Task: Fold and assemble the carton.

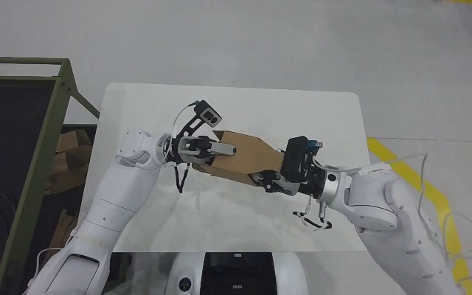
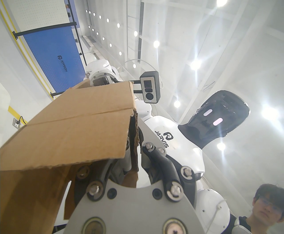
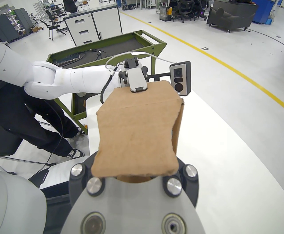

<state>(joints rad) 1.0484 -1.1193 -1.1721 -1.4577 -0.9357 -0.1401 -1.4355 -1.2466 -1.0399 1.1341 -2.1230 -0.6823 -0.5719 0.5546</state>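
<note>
You have a white tabletop (image 1: 236, 221) with rounded corners. Off its left edge stands a green metal cart (image 1: 33, 60), with cardboard scraps (image 1: 70, 151) lying inside it. A yellow floor stripe (image 1: 385, 155) runs past the tabletop's right edge. Beyond the cart you can see a grey drawer cabinet (image 3: 93, 24) and black office chairs (image 3: 186, 8). Overhead hang round ceiling lights (image 2: 156, 43), beside a blue wall panel (image 2: 53, 59).

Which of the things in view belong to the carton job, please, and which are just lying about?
Job: carton, held at one end by the left gripper and at the other by the right gripper.

Lying about: white table beneath, green cart beside it, cardboard pieces in the cart, yellow floor line.
</note>
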